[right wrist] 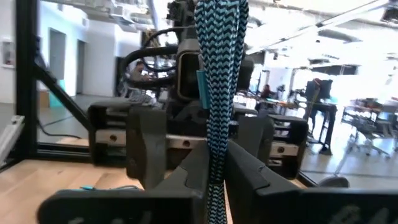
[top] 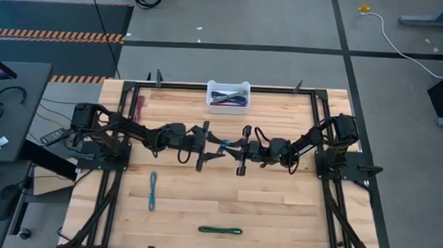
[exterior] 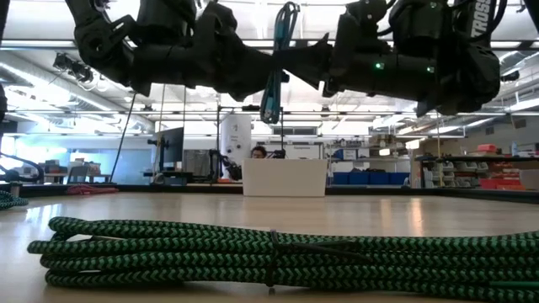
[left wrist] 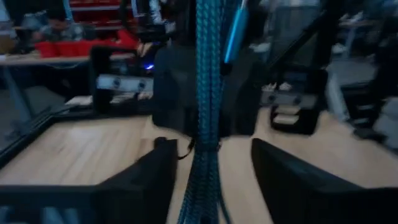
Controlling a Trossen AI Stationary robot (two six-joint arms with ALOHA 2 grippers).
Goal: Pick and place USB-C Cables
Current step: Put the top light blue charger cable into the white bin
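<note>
We see the table (top: 278,203) from above with both arms meeting at its middle, a white bin (top: 228,95) at the far edge already holding a few cables. Mid-air handover, we judge — a teal cable (exterior: 274,67) hangs between the two grippers, well above the wood.

The right gripper (right wrist: 214,168) is clenched on the teal cable; its fingers pinch the braid from both sides. The left gripper (left wrist: 211,168) sits spread around the same cable, fingers apart w/ gaps either side, not touching it — so released, or not yet closed; we can't tell which.

Two more cables lie on the near half: a blue-grey one (top: 153,190) toward the left, a green one (top: 220,230) near the front edge, both untouched.

Next, in our view: one gripper must own the cable alone, then carry it to the bin. The other should back off first, else the braid may snag btwn them.
</note>
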